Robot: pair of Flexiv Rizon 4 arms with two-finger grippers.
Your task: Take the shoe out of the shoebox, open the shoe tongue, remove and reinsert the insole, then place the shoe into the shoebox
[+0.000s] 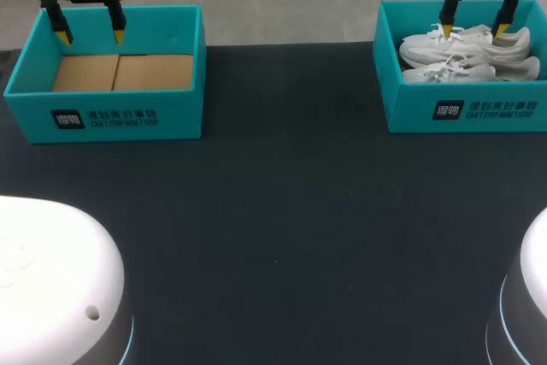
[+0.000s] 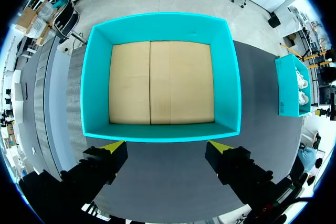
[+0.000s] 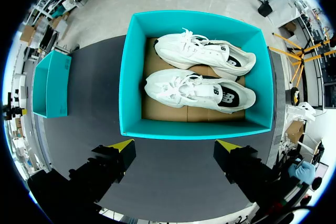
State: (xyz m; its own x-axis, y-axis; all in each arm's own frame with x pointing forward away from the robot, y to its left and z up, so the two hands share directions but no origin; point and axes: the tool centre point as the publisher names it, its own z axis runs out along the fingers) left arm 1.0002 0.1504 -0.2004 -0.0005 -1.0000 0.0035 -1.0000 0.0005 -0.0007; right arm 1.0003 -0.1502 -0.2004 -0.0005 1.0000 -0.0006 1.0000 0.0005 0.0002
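The left gripper [image 2: 167, 146] and right gripper [image 3: 175, 145] are being held wide open. Shoes [image 3: 197, 90] are lying close together ahead of the right gripper; both may be pinched at once.

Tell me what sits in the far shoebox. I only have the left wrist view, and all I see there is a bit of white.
Observer: The right shoebox holds two white shoes side by side, soles down: a near shoe and a far shoe.
Operator: Report the right hand.
Observer: The right hand hangs above that box, open and holding nothing.
Operator: Give me the way the shoes point.
Observer: Both toes point toward the left shoebox, and both shoes are laced.
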